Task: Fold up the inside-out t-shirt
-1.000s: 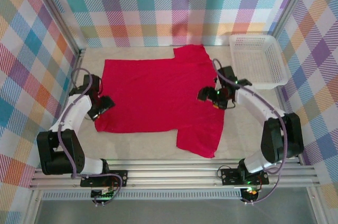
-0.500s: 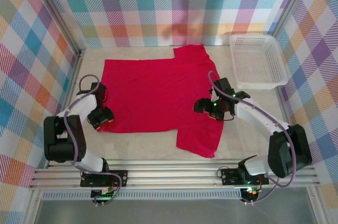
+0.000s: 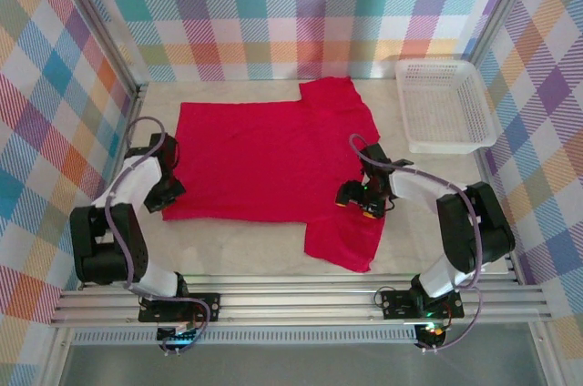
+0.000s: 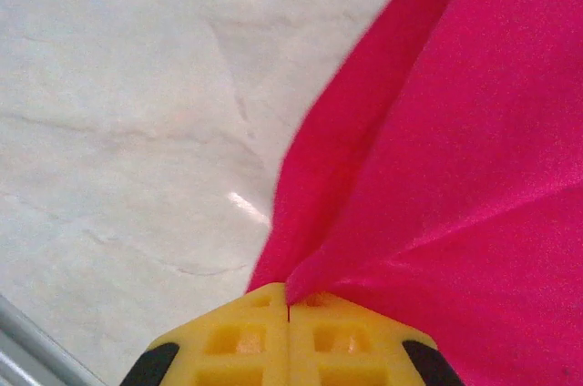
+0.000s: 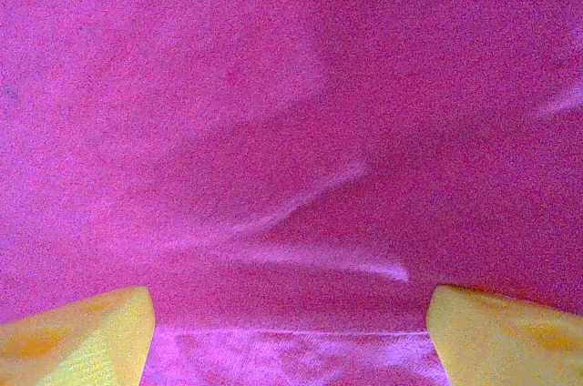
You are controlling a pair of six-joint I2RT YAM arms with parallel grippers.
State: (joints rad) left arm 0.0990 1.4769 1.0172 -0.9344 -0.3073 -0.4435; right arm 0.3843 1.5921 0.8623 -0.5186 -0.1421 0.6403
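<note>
The inside-out t-shirt [image 3: 264,163] lies spread flat on the table, bright red, with one sleeve toward the back and one toward the front right. My left gripper [image 3: 166,197] is at the shirt's near-left corner. In the left wrist view its yellow fingers [image 4: 237,340] are pressed together, pinching a peak of the red fabric [image 4: 455,177]. My right gripper [image 3: 359,198] rests low on the shirt by the front-right sleeve. In the right wrist view its yellow fingertips [image 5: 82,331] stand wide apart over the cloth [image 5: 291,131], and a hem line runs between them.
A white mesh basket [image 3: 446,63] stands at the back right, off the shirt. Bare pale tabletop [image 4: 118,131] lies left of the shirt's edge. Checked walls close in the left, back and right sides.
The left gripper has closed on the shirt's near-left corner. The right gripper has moved toward the front across the shirt and stayed open.
</note>
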